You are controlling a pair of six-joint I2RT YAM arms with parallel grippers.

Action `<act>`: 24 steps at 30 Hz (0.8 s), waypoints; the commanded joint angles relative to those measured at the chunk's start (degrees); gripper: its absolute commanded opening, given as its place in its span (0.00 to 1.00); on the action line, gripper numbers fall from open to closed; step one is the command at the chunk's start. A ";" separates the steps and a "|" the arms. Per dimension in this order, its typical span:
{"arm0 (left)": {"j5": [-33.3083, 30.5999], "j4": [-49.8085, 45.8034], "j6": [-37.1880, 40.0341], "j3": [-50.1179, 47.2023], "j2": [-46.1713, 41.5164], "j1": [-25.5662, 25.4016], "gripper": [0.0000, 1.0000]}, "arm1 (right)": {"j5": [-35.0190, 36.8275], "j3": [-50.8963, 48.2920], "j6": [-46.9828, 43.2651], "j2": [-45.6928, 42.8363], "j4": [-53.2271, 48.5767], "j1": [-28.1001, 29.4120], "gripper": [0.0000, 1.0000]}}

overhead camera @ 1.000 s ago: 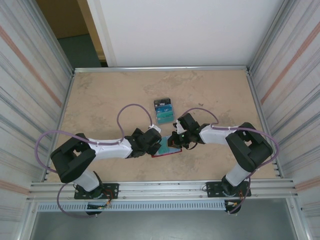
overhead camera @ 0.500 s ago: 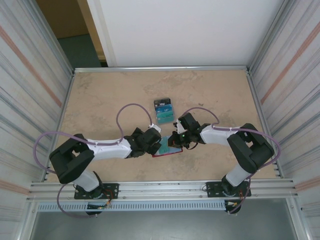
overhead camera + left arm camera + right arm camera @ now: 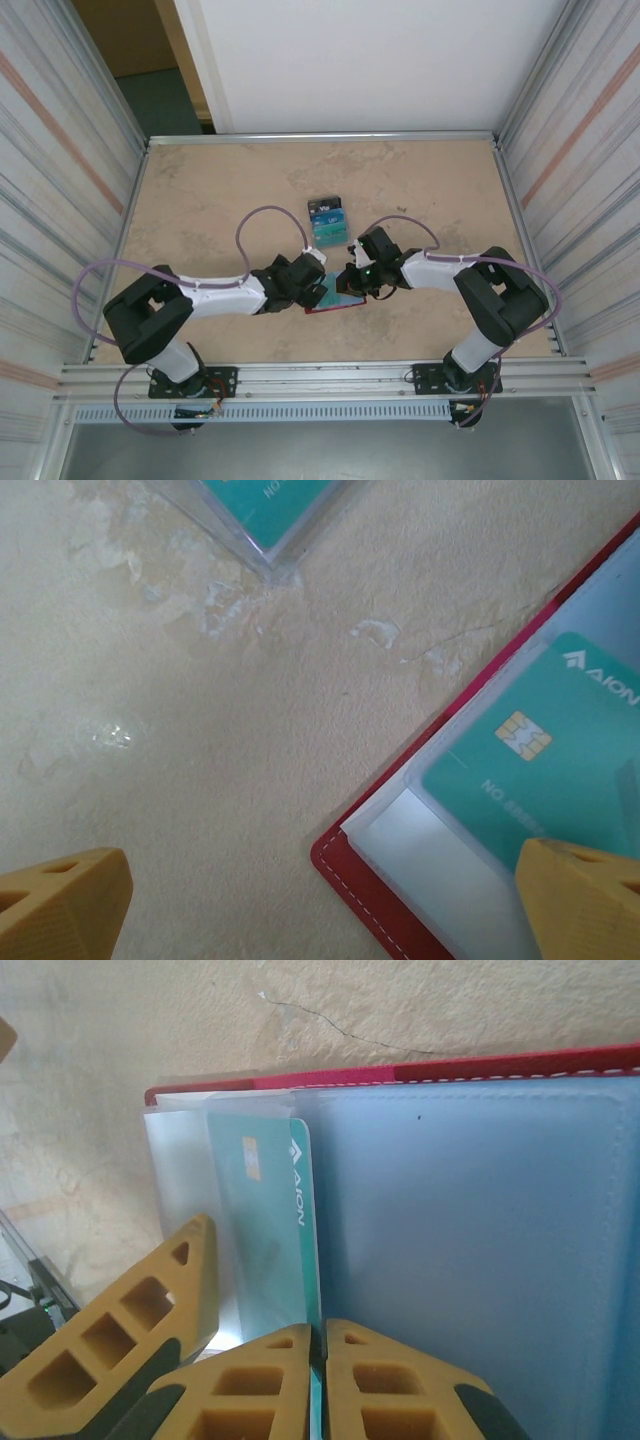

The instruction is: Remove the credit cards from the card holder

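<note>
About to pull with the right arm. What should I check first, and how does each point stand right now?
1. Right gripper shut on the edge of the teal card: ok.
2. Left gripper open, one finger over the card holder; pressing it down: cannot tell.
3. Teal card free of the clear sleeve: not ok, mostly inside.
4. Card pile lies apart from the holder: ok.
5. More cards left in the holder: cannot tell.

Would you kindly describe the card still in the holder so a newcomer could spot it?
Near the front middle of the table lies the open red holder. The card sits under its clear sleeve: teal, with a gold chip, like the front one of the loose cards stacked farther back.
</note>
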 commanded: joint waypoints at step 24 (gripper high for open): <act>-2.49 -4.47 0.87 0.93 2.81 0.48 0.99 | -5.73 -4.19 4.33 -0.51 7.89 -3.32 0.10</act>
